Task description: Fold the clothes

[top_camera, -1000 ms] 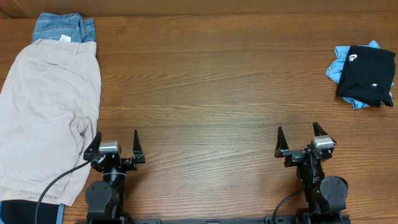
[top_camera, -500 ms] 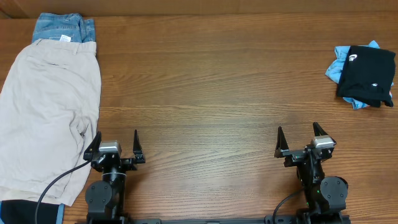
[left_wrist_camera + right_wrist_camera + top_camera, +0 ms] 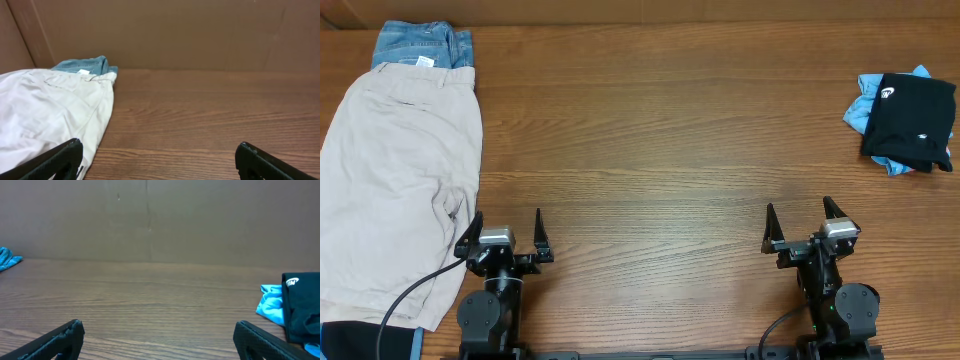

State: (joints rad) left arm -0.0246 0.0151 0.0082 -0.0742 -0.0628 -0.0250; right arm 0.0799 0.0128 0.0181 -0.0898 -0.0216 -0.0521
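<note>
left tool (image 3: 507, 218) and right tool (image 3: 798, 207) gape wide, empty, at the desk's near edge. black t-shirt (image 3: 912, 120) — surely limp, light — lies bunched at the right edge, seemingly atop a light-blue tee (image 3: 865, 110); i'd pinch an outer fold.

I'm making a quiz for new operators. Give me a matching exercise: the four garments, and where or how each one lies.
1. beige shorts
2. blue denim
3. black T-shirt
4. light-blue tee

A. far left corner, partly under another garment
B. peeking out beneath a dark garment
C. spread out along the left side
D. bunched at the right, white logo showing

Pairs: 1-C, 2-A, 3-D, 4-B
</note>
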